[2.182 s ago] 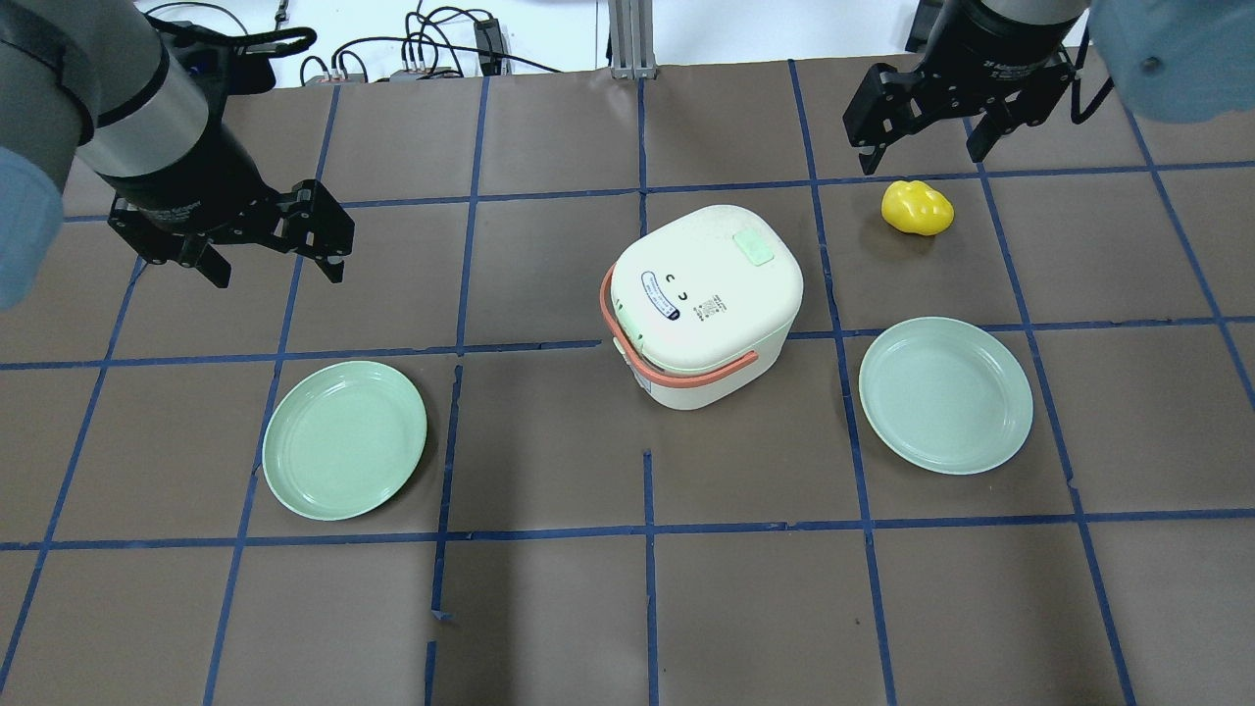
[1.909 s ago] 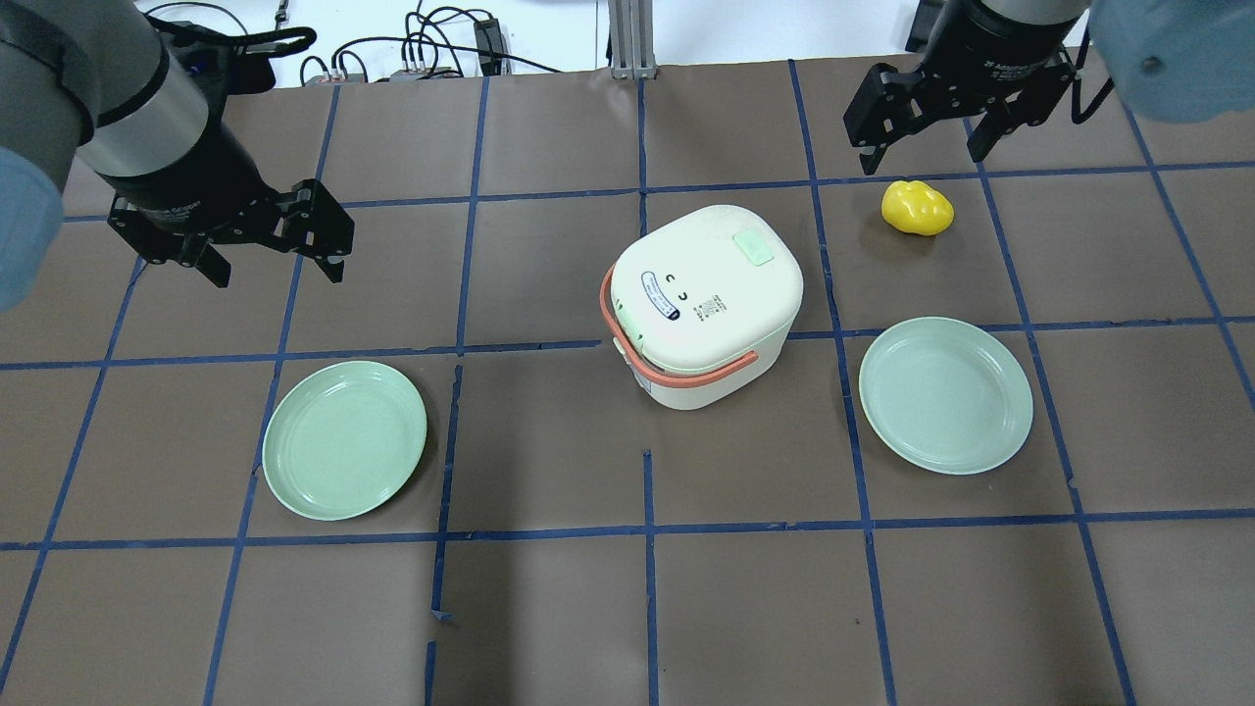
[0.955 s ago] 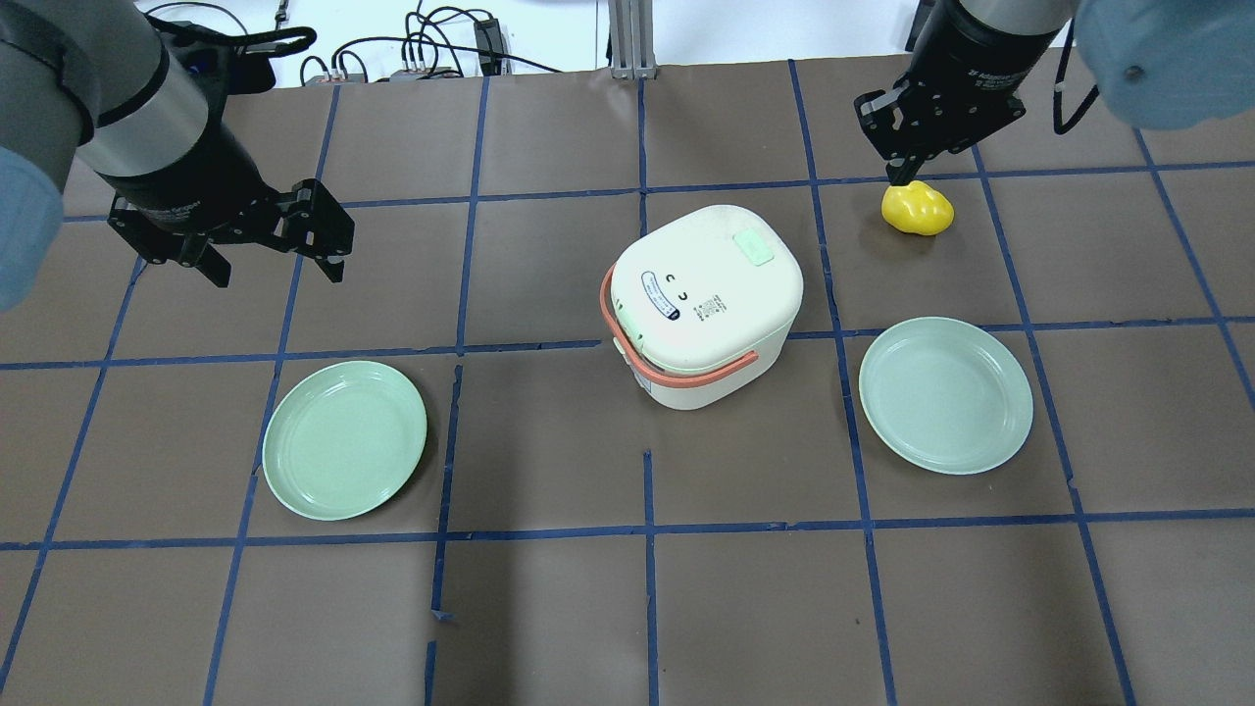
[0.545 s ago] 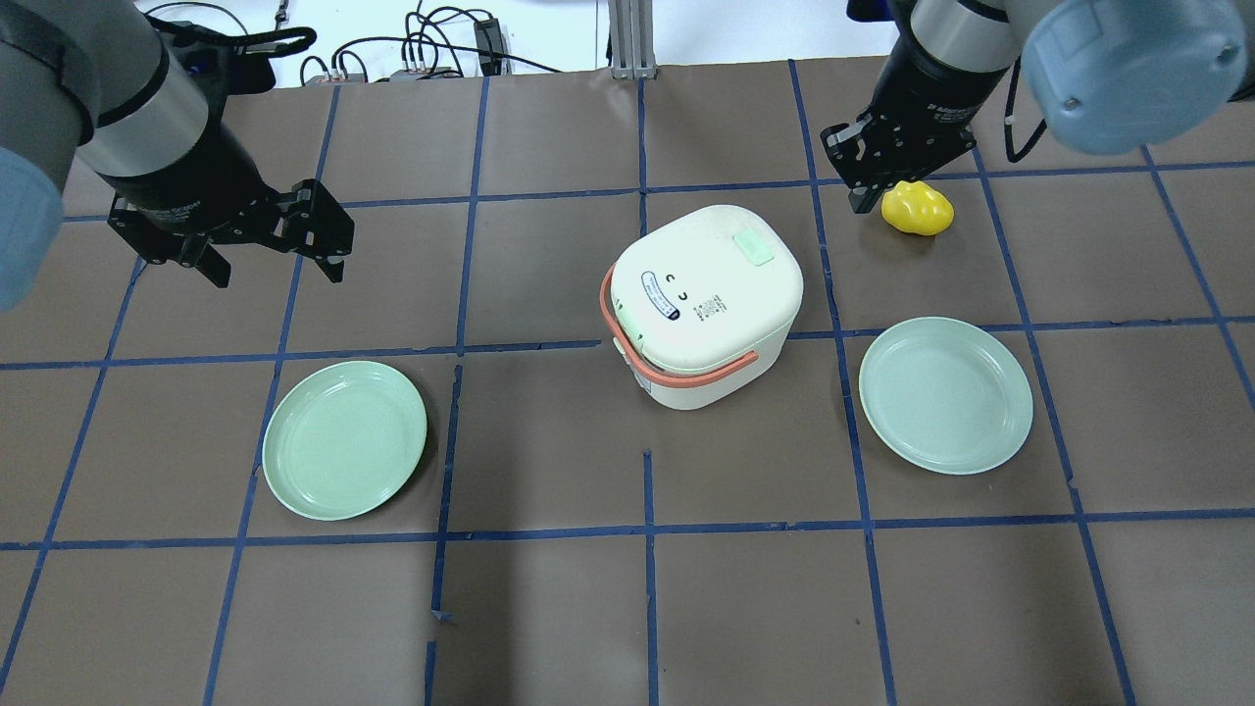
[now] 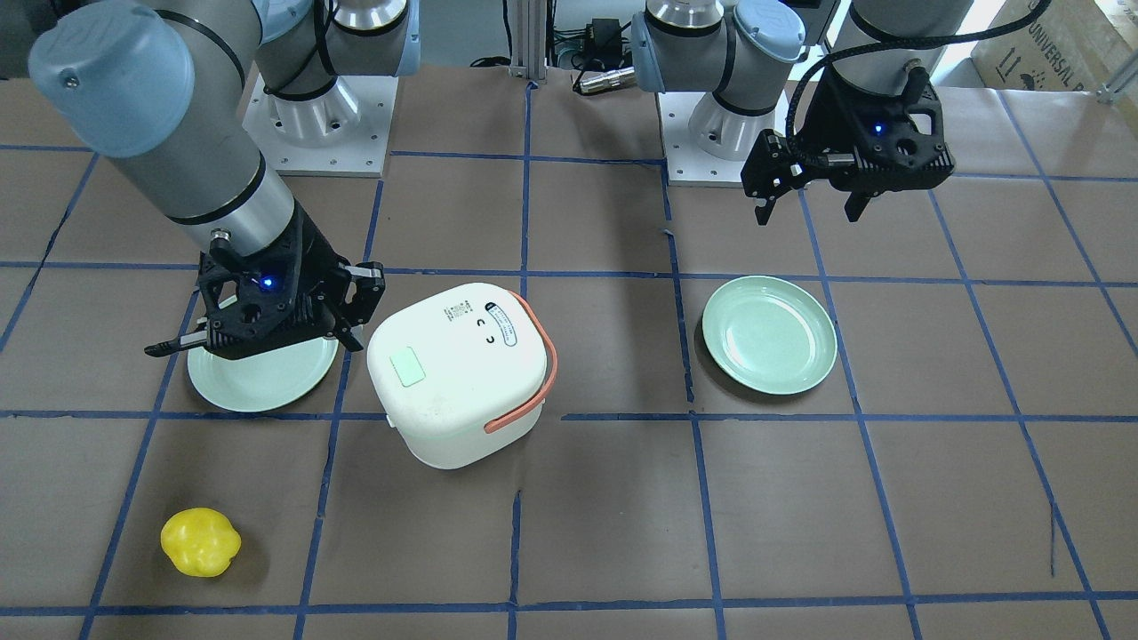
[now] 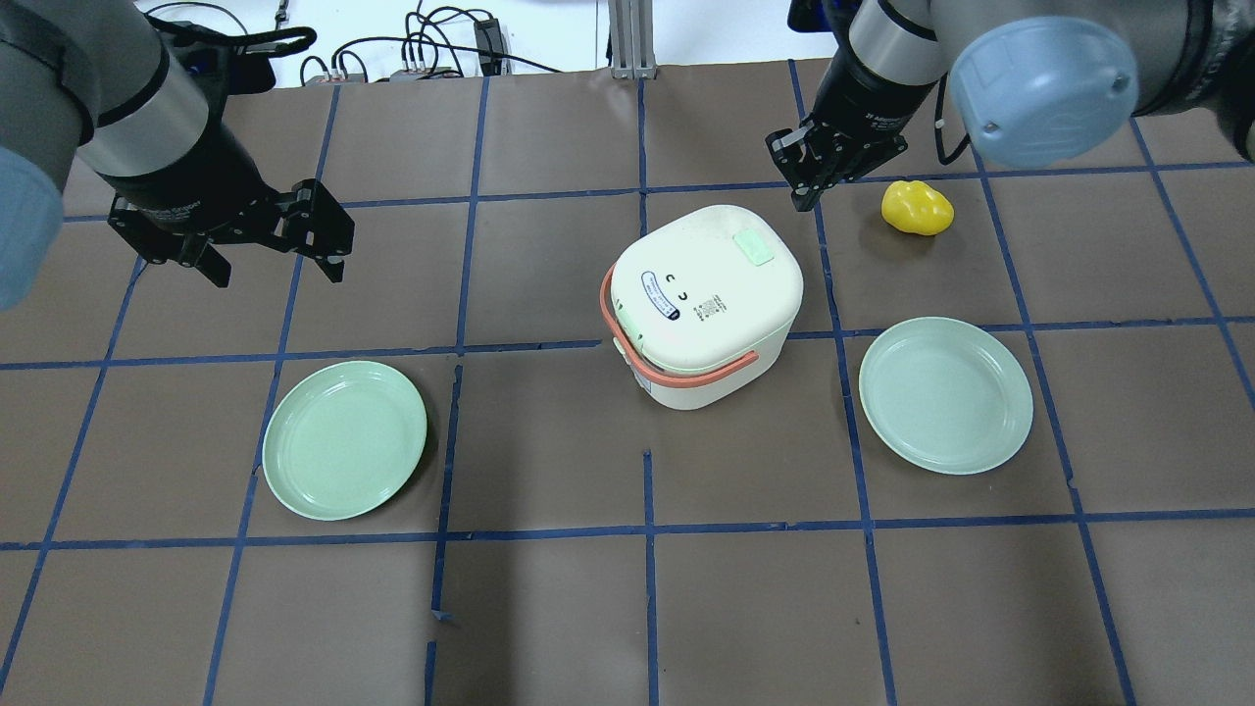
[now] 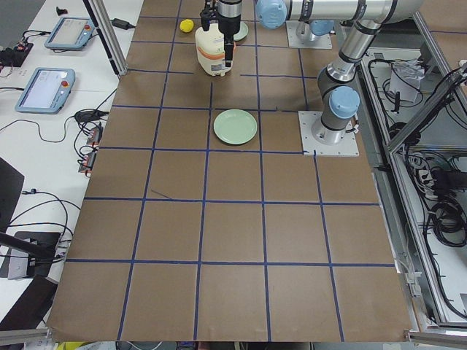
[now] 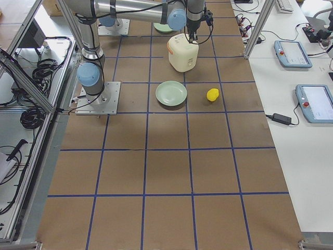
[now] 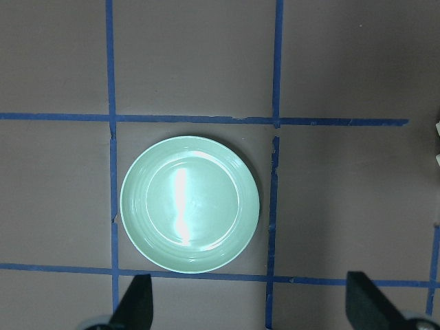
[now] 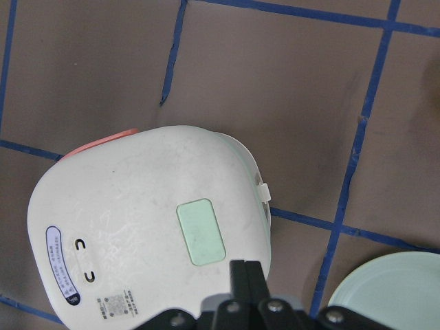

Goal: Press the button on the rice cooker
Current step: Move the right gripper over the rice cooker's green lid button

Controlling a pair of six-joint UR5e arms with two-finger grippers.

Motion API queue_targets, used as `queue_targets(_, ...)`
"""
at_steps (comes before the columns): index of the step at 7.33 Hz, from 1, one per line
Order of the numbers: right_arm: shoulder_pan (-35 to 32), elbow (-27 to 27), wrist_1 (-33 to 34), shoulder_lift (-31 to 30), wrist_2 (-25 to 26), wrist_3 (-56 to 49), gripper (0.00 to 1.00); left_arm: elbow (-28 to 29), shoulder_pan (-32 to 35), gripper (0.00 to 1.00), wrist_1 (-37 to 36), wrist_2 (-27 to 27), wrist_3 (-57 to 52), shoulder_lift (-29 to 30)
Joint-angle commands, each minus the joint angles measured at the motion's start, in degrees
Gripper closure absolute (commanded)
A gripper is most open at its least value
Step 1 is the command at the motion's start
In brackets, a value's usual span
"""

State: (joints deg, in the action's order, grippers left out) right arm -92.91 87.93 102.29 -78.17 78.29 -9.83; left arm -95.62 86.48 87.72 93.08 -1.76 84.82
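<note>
The white rice cooker (image 6: 701, 304) with an orange handle stands mid-table. A pale green rectangular button (image 6: 753, 246) sits on its lid; it also shows in the front view (image 5: 409, 366) and in the right wrist view (image 10: 201, 232). My right gripper (image 6: 807, 196) is shut and empty. It hovers just beyond the cooker's far right corner; in the right wrist view its closed fingertips (image 10: 246, 275) sit just beside the button. My left gripper (image 6: 273, 263) is open and empty, far left of the cooker, above a green plate (image 9: 190, 204).
A yellow pepper-like object (image 6: 917, 208) lies right of my right gripper. One green plate (image 6: 344, 439) lies front left of the cooker, another (image 6: 945, 394) front right. Cables lie past the table's far edge.
My right gripper has shut and moved left from beside the yellow object to the cooker's far right corner. My left arm has not moved.
</note>
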Motion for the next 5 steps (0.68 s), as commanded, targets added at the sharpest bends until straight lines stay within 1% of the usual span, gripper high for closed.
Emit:
queue_targets(1, -0.95, -0.3, 1.16, 1.52, -0.77, 0.77, 0.94, 0.0, 0.0, 0.0, -0.01, 0.0, 0.0, 0.0)
queue_targets(2, -1.04, -0.48, 0.81, 1.7, -0.08, 0.86, 0.94, 0.0, 0.0, 0.0, -0.01, 0.0, 0.0, 0.0)
queue_targets(5, -1.3, 0.14, 1.33, 3.02, -0.68, 0.25, 0.95, 0.0, 0.0, 0.0, 0.0, 0.0, 0.0, 0.0)
